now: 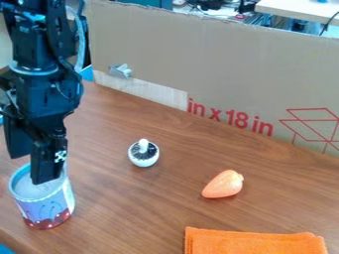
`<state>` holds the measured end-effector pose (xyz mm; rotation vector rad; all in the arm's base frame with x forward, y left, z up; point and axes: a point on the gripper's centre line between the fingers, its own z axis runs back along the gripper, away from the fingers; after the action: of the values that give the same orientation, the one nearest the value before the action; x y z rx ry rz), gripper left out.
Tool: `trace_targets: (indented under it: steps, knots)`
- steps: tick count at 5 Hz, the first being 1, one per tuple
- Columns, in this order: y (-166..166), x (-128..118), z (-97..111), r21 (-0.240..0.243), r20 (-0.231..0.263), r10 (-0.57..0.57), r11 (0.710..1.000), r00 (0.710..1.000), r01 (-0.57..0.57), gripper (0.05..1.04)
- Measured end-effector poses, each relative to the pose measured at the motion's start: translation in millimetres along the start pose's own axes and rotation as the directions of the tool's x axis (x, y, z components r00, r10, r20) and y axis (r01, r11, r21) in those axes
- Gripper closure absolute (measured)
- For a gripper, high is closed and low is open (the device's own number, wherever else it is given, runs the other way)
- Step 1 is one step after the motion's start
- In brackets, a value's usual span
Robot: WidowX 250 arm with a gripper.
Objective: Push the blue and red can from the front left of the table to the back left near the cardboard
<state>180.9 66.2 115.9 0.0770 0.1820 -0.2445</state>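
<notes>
Hanging at the far left of the view, the black arm (49,59) came in from the top edge, its lower section pointing down. Its gripper (38,166) stood over the mouth of an upright can (47,206), lower end overlapping the opening. Whether the claw was spread, pressed together or pinching the rim could not be told; contact with the can was likewise unclear. The can sat on the wood-grain table (126,213), near the left edge of view, pale blue at the rim and dark red at the base. Part of its mouth was hidden behind the gripper. To the right stood a white toy mushroom (143,158), stem up, with a dark ring about the stem; farther right lay an orange toy vegetable (223,184), type uncertain. An orange cloth (255,243) was cut off by the bottom edge, and a blue item (5,249) at the lower left corner was too cropped to identify. Behind, a cardboard panel (218,59) carried large red print and a red line drawing, the latter cut off at right. Markings on the can were too blurred to make out.
</notes>
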Motion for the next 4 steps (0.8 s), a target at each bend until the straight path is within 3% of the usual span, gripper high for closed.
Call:
trace_targets:
  steps: [1, 2, 3, 4]
  knots:
    - [-2, -1, -4, -0.012, -0.013, 0.002, 1.000, 1.000, -0.002, 0.076]
    - [-10, -13, -14, -0.057, -0.001, 0.080, 0.995, 0.997, -0.080, 0.076]
    - [-18, -36, -20, -0.127, -0.037, 0.153, 0.979, 0.988, -0.157, 0.076]
    - [-29, -50, -34, -0.129, -0.066, 0.251, 0.957, 0.966, -0.258, 0.076]
